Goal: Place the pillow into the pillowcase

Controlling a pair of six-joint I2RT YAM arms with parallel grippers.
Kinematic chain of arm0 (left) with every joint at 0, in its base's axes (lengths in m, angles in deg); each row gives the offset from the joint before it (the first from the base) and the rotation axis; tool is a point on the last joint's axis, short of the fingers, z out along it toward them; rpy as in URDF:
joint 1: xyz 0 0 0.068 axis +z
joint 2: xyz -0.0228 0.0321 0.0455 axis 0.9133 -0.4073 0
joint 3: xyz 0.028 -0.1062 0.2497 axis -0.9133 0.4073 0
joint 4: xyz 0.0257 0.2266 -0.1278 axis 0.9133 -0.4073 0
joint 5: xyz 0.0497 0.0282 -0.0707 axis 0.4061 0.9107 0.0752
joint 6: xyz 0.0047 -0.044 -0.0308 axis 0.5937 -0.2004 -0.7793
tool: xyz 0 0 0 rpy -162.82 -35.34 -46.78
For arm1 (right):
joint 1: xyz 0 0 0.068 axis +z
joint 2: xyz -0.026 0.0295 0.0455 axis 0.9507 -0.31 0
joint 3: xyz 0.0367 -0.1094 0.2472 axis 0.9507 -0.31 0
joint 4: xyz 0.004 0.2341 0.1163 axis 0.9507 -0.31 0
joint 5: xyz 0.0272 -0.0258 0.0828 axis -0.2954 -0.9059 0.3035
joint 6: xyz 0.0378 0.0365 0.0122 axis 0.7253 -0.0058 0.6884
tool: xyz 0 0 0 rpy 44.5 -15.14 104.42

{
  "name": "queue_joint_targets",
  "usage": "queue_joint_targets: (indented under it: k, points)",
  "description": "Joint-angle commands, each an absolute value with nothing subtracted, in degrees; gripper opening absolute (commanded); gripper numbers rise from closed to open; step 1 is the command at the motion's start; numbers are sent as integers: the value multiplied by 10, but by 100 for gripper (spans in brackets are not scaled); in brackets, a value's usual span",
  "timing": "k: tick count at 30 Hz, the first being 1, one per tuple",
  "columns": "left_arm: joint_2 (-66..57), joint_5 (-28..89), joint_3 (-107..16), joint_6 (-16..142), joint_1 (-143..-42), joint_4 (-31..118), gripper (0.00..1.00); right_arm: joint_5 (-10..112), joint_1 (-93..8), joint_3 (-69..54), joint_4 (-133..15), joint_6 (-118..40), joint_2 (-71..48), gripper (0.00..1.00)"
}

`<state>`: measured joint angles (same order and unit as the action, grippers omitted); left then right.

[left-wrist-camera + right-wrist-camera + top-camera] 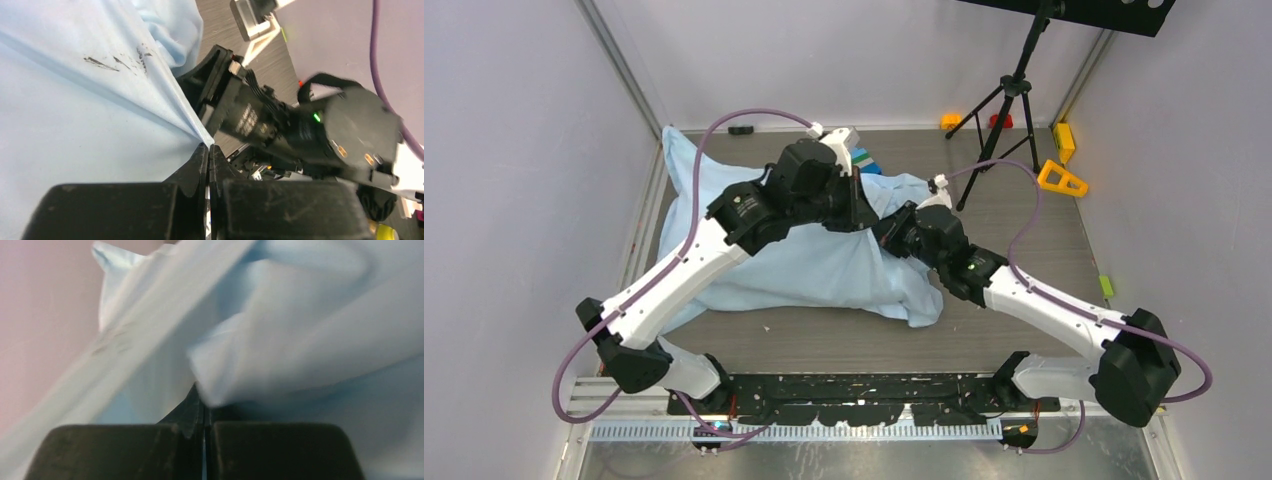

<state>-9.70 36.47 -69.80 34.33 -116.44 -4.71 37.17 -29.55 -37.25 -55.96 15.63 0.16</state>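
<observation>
Pillowcase (824, 270): light-blue, thin, limp, wrinkled. Lies heaped across centre of tabletop (824, 345), one corner peaked at far left, dark smudges by hem.
Right gripper (202, 412): clenched on fabric fold at right end.
Left gripper (209, 152): clenched, pinching taut hem just beside.
Beyond: black tripod (1014, 95), yellow triangular block (1061, 179).

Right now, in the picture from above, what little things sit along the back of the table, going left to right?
small black object → blue-green blocks → orange block → red block → yellow block
</observation>
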Motion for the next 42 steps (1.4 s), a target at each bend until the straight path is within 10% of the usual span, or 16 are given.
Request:
queue_joint_targets:
  k: [1,19,27,42]
  points:
    - [-122,276,-713,282,-1178,107,0,337,-261,-303,-476,150,34,0]
    - [-109,313,-784,282,-1205,152,0,298,-271,-402,-383,162,-132,0]
    - [-75,314,-630,285,-1188,176,0,355,-296,-363,-467,131,15,48]
    - [-75,309,-564,282,-1174,245,0,195,-296,-269,-796,39,128,58]
